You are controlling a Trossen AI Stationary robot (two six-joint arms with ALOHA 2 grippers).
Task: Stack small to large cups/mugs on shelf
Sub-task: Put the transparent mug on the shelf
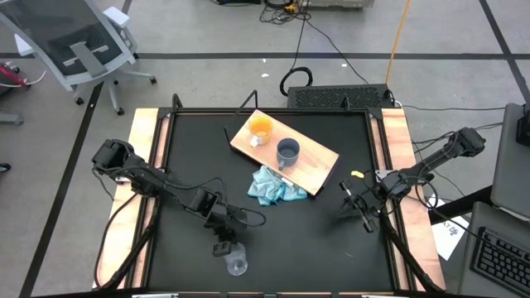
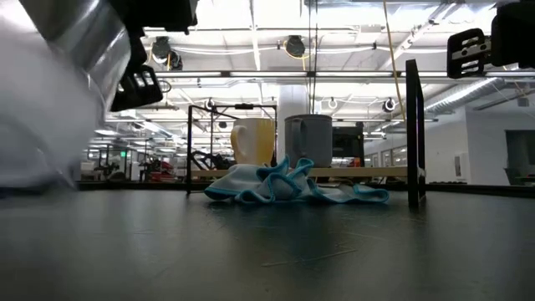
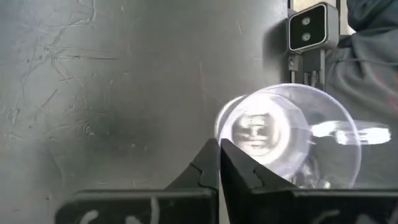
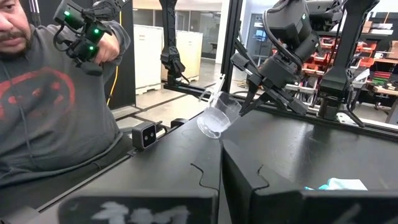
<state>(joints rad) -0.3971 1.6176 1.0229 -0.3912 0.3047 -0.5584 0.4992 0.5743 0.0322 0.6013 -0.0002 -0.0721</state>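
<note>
Well clear of the light-wood shelf (image 1: 286,156), near the black bench's (image 1: 315,240) front edge, the left gripper (image 3: 219,149) pinches the clear cup's (image 4: 218,115) rim, fingers closed, tilting it. Light, thin, slippery plastic that likely flexes. The right gripper (image 1: 362,209) waits closed, empty.

No legible text, label, brand or number anywhere; only blurred white marks on the wrist mounts and an unreadable red shirt graphic.
</note>
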